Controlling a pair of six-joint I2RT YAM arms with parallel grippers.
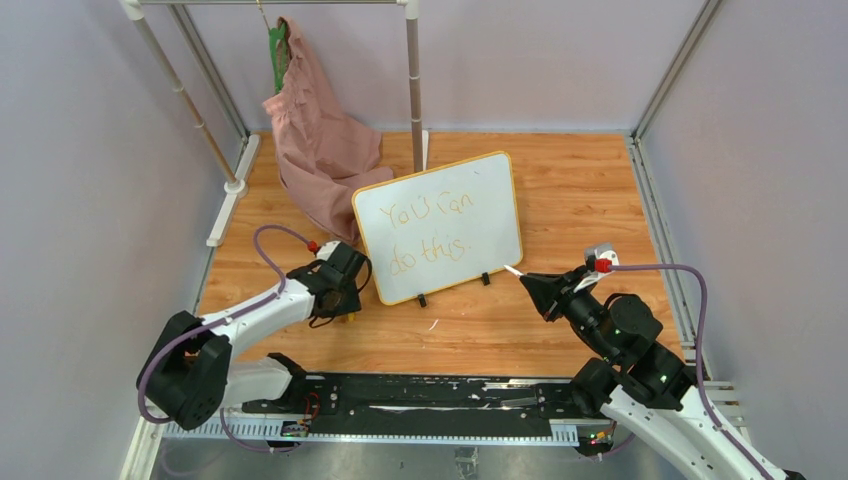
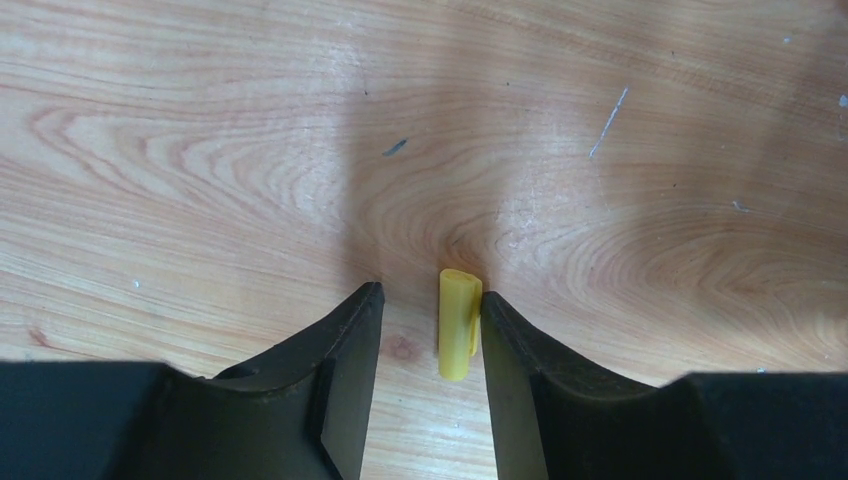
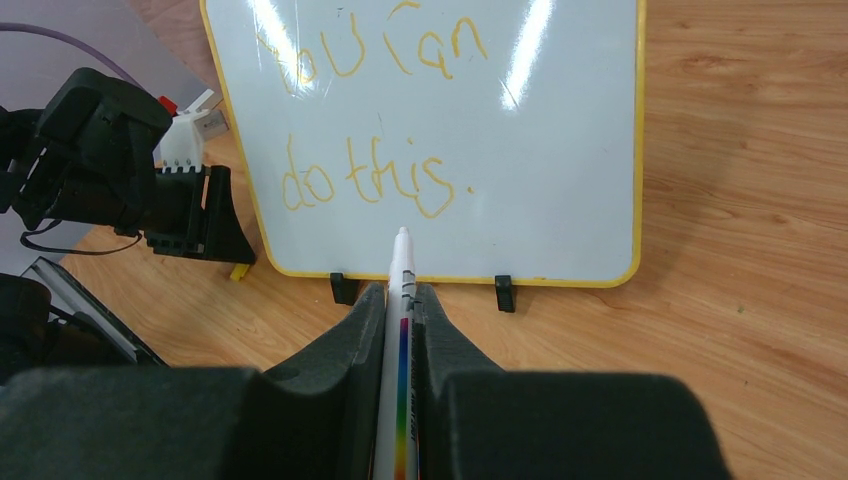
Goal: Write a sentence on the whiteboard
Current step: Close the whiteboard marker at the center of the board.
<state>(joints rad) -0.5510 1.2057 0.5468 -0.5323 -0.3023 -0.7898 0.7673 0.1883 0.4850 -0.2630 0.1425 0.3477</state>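
The whiteboard (image 1: pixel 492 196) stands tilted on two black feet mid-table, and the right wrist view shows it close up (image 3: pixel 560 150). The sentence (image 1: pixel 428 228) reads "You can do this." in two orange-yellow lines (image 3: pixel 372 180). My right gripper (image 1: pixel 528 280) is shut on a white marker (image 3: pixel 402 290) with a rainbow stripe. The marker's tip points at the board's lower edge, just short of it. My left gripper (image 2: pixel 430 296) hangs open low over the wood, left of the board. A yellow marker cap (image 2: pixel 458 323) lies between its fingers, against the right one.
A pink garment (image 1: pixel 322 150) on a green hanger droops from a metal rack (image 1: pixel 414 80) behind the board's left corner. A black rail (image 1: pixel 400 395) runs along the near edge. Grey walls close in on both sides.
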